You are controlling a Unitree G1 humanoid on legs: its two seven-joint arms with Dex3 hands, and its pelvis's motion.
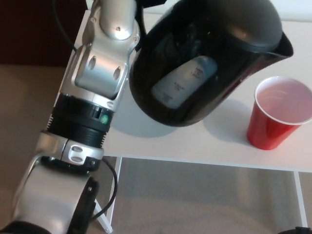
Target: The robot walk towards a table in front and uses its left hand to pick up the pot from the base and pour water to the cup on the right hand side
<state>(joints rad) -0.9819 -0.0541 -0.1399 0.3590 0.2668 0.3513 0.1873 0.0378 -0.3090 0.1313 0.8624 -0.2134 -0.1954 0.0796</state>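
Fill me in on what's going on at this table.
The robot's left arm has a black kettle lifted off the white table and tilted, its spout pointing toward a red cup that stands on the table to the right. The hand itself is cut off at the top edge. No water is visibly pouring, and the cup's inside looks empty. The right hand is almost out of view, at the bottom right corner.

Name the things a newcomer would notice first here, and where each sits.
A big black kettle fills the upper middle, tilted with its spout toward the right. Just below that spout, a red cup stands upright on the white table, looking empty. The robot's silver left arm runs up the picture's left side.
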